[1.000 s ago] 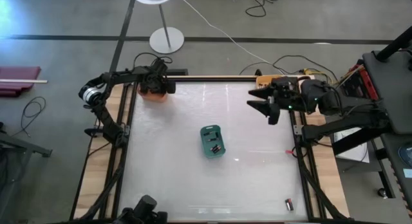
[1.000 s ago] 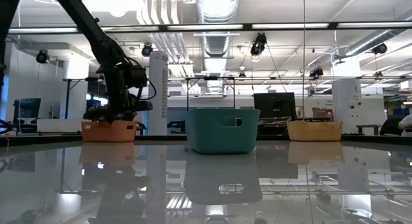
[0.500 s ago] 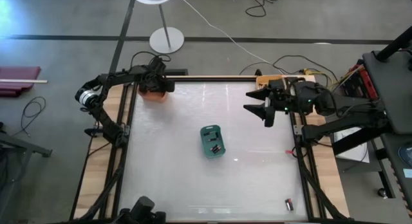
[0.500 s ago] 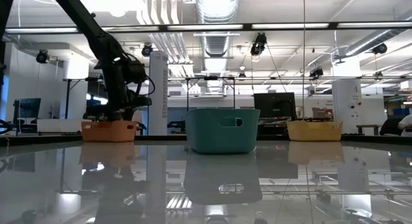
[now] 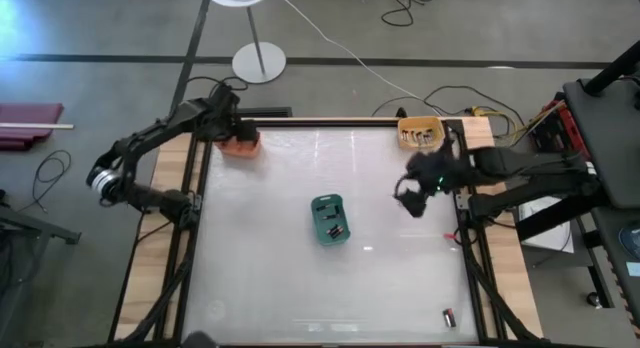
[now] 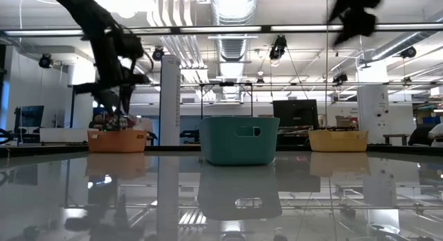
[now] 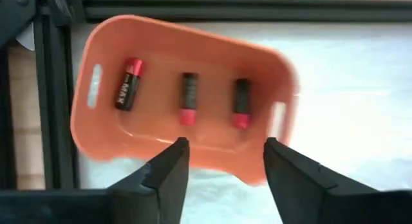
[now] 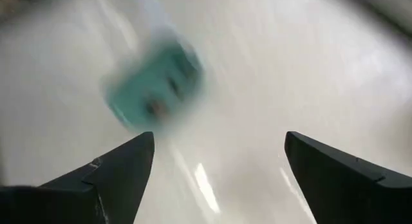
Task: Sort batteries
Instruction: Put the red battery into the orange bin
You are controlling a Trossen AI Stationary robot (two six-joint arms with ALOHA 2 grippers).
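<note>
Three bins stand on the white table: an orange bin [image 5: 241,145] at the far left, a teal bin [image 5: 330,219] in the middle, a yellow bin [image 5: 420,132] at the far right. In the left wrist view the orange bin [image 7: 161,147] holds three black-and-red batteries [image 7: 188,98] lying on its floor. My left gripper [image 7: 225,152] hovers open above this bin. My right gripper [image 5: 411,196] hangs open in the air between the yellow and teal bins; its wrist view shows the blurred teal bin [image 8: 154,85]. Batteries [image 5: 335,226] lie in the teal bin. One loose battery [image 5: 449,316] lies near the table's near right corner.
Dark frame rails [image 5: 196,218] run along the table's left and right sides. A white lamp stand [image 5: 258,60] is beyond the far edge, and cables [image 5: 470,103] trail behind the yellow bin. Bare table surface [image 5: 270,288] stretches from the teal bin to the near edge.
My left gripper has risen above the orange bin and drawn a little toward the table's left edge. My right gripper has swung from beside the yellow bin toward the near edge and the teal bin, turning as it went.
</note>
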